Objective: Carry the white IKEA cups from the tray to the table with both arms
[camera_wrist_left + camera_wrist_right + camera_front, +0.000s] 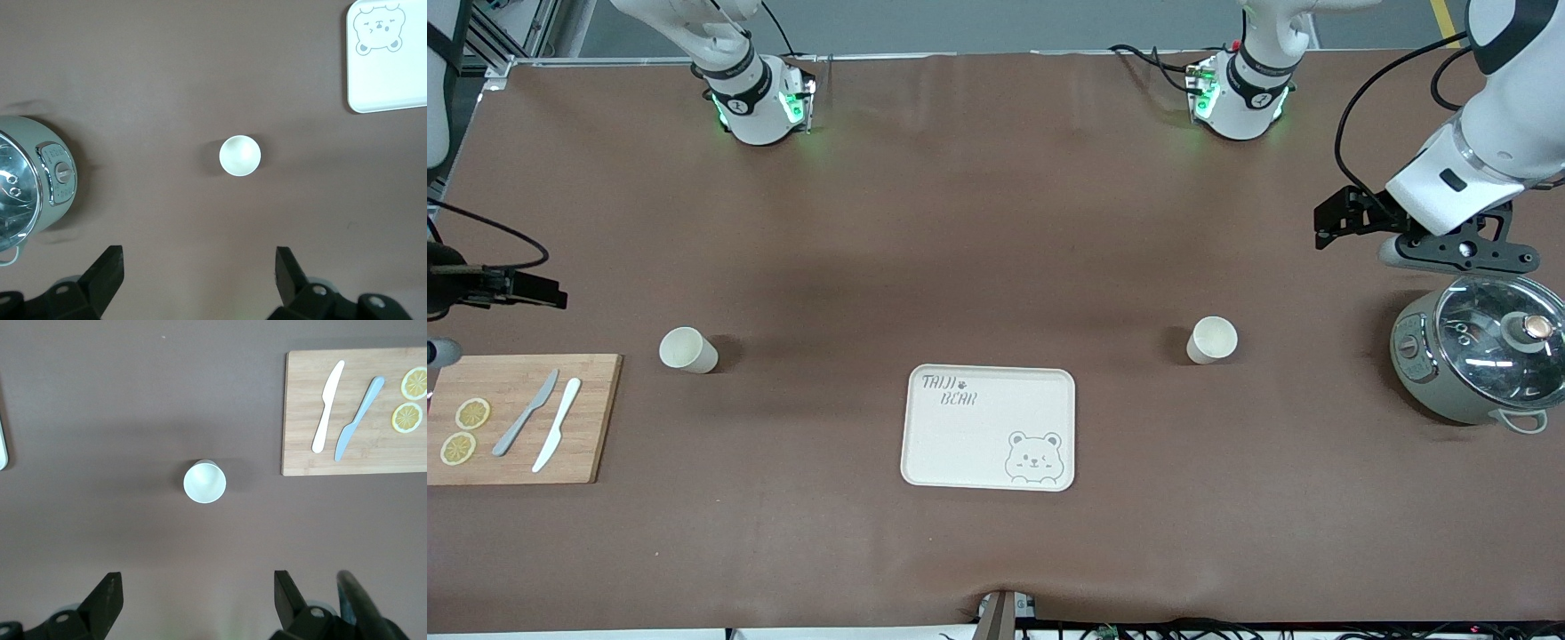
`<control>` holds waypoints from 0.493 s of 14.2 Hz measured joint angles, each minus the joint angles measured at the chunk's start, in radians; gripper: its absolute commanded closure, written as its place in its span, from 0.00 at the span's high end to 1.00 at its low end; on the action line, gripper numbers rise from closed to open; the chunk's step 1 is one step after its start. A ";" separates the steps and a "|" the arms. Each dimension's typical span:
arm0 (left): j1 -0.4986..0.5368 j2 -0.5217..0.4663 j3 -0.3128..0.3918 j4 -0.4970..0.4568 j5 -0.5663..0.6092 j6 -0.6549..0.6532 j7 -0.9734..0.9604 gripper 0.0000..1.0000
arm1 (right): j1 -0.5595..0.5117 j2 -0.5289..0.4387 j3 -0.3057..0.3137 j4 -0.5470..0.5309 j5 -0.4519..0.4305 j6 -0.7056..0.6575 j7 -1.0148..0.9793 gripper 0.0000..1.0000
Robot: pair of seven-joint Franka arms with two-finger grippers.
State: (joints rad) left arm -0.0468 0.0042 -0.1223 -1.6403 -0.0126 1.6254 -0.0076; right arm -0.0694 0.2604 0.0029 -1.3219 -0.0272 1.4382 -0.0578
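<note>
Front view, wide: a brown table [996, 222] carries, from largest to smallest, a wooden cutting board [520, 418] at the right arm's end, a cream bear-print tray [989, 427] in the middle and near the front camera, and a grey-green cooker [1476, 360] with a glass lid at the left arm's end. On the board lie a grey knife [525, 413], a white knife [557, 436] and two lemon slices [464, 431]. Two white cups stand upright on the bare table, each slightly farther from the camera than the tray and well apart from it: one cup [687, 349] just beside the board, the other cup [1212, 340] between tray and cooker. The left gripper [1458, 253] hangs high over the table beside the cooker; the left wrist view shows its fingers [107, 273] spread wide and empty, the cup [240, 155] below. The right gripper [503, 289], only partly in frame, appears to hang over the table by the board; its fingers [107, 597] are likewise spread and empty, a cup [205, 482] below.
</note>
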 measured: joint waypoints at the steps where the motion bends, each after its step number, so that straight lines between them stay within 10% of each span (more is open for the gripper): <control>1: 0.001 0.000 0.000 0.004 0.000 0.000 0.000 1.00 | 0.003 -0.043 0.000 -0.054 0.000 0.034 0.000 1.00; 7: 0.002 0.002 0.000 0.009 0.000 -0.009 0.000 1.00 | 0.038 -0.199 -0.017 -0.217 0.000 0.085 -0.001 1.00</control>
State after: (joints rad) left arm -0.0450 0.0060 -0.1220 -1.6316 -0.0126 1.6169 -0.0076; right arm -0.0317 0.0614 -0.0145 -1.5390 -0.0269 1.5233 -0.0592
